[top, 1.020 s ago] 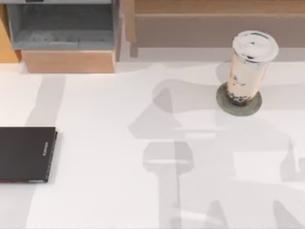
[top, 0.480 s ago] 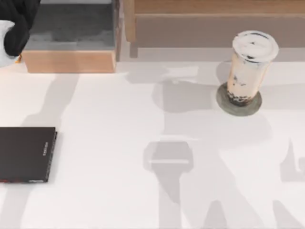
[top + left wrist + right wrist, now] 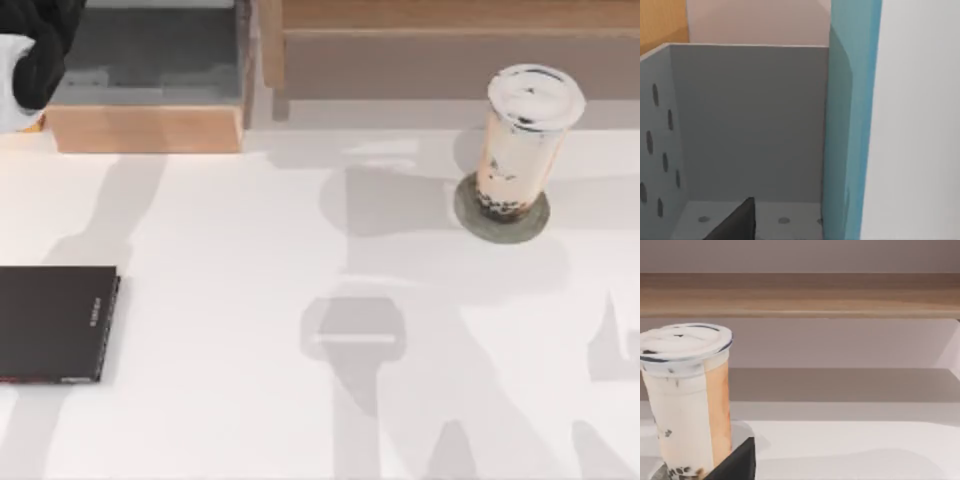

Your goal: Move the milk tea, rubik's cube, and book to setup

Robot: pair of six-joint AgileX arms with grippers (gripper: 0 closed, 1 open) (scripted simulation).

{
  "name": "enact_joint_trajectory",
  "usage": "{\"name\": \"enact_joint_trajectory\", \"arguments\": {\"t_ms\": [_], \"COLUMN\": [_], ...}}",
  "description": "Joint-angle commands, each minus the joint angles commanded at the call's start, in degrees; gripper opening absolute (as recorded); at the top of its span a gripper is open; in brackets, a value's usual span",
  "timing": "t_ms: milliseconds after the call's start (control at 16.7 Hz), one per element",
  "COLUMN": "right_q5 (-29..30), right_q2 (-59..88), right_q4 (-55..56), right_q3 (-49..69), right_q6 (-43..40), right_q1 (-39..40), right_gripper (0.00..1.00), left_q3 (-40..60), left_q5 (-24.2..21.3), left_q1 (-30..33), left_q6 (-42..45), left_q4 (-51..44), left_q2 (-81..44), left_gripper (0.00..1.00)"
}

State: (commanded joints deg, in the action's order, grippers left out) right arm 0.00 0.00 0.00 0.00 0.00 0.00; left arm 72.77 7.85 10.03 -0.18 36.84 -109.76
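White bench [image 3: 250, 300] and a wooden shelf [image 3: 450, 40] behind it set your scene, with your left claw [image 3: 30, 55] over the grey organiser bin [image 3: 150, 55] at the far left corner.

Your left wrist view looks into that bin with the book [image 3: 852, 125] standing upright just beside the claw, its teal cover against the bin's interior. You appear to be slotting it there, since a bin wall would keep it on edge. One dark fingertip [image 3: 737, 222] shows, but you cannot tell how far the claw is parted or whether it grips the book. Well away from that claw, toward the right, the milk tea [image 3: 525, 140] stands on a grey disc [image 3: 500, 215], and your right wrist view frames it close ahead with one fingertip [image 3: 735, 462] beside its base; that claw's opening is also unclear. A black book [image 3: 55, 322] lies flat nearer you.
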Motion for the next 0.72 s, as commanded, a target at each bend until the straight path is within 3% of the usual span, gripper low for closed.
{"name": "enact_joint_trajectory", "arguments": {"t_ms": [540,720], "right_q5": [0.0,0.0], "right_q2": [0.0,0.0], "right_q4": [0.0,0.0], "right_q3": [0.0,0.0], "right_q6": [0.0,0.0], "right_q1": [0.0,0.0], "right_gripper": [1.0,1.0], "left_q3": [6.72,6.72], "left_q5": [-0.37,-0.37], "left_q1": [-0.27,-0.27], "left_q6": [-0.03,-0.03], "left_q4": [-1.94,-1.94], "left_q2": [-4.78,-4.78], "left_gripper": [1.0,0.77]}}
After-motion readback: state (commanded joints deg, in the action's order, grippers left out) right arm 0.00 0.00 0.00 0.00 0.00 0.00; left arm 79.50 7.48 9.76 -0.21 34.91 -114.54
